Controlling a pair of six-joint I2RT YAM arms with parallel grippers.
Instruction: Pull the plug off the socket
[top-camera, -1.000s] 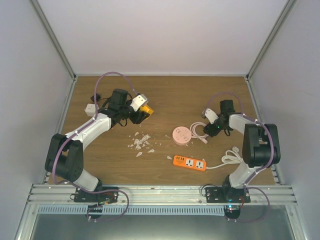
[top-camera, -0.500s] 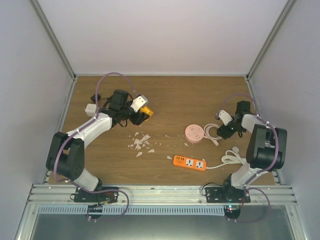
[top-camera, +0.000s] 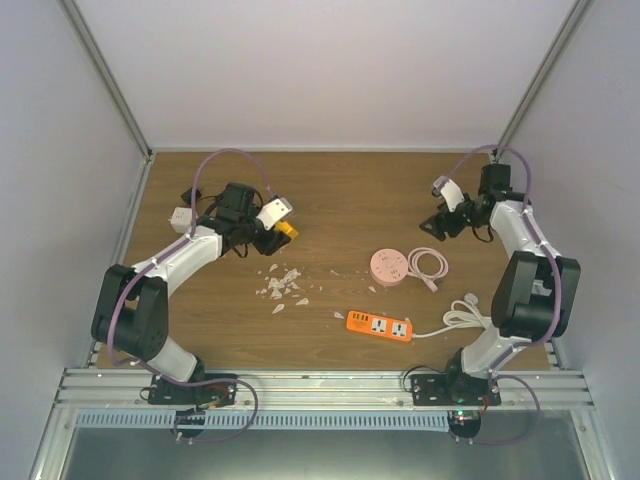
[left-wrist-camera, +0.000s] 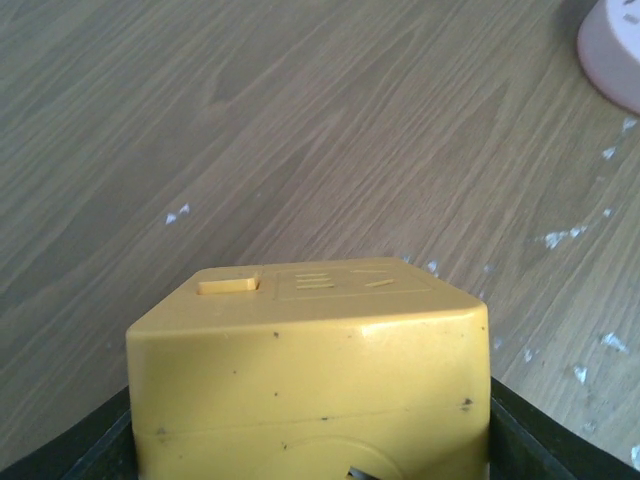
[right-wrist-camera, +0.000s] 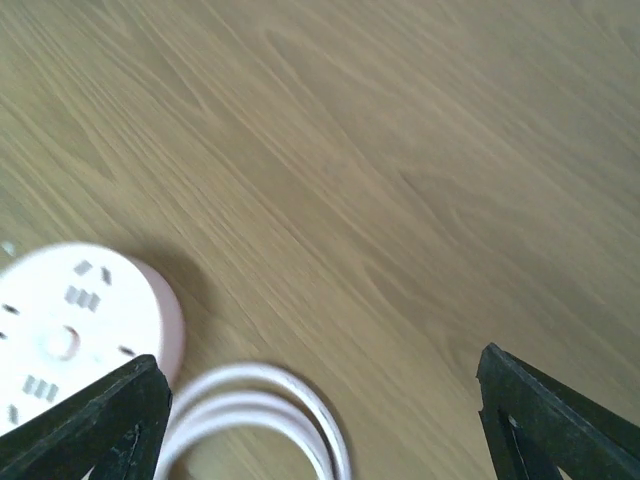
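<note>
Gripping the yellow plug block (left-wrist-camera: 310, 370) across its sides, the left jaws are closed on it with its long axis running straight out ahead of them, the slotted face turned up and the free end aimed roughly toward the pink socket (top-camera: 389, 266), whose rim just shows at the far right corner of the left wrist view. From above, the block sits well to the left of the pink socket and a little farther back, apparently lifted off the desk (top-camera: 340, 190) and touching no outlet. The right jaws stand wide open with nothing between them, hanging behind and to the right of the pink socket, whose coiled pink cable (right-wrist-camera: 250, 380) shows low in the right wrist view beside the socket's round face, its holes free. The orange power strip (top-camera: 380, 325) lies in front of the pink socket, toward the arm bases, and no plug seems seated in it either, though it is small in view. White crumbs (top-camera: 283, 285) are scattered to the left of the pink socket. I judge the plug already separated, so the next move turns on the left arm (top-camera: 185, 258), the only one with it in hand; the right arm (top-camera: 515, 225) is nearer the socket but empty
</note>
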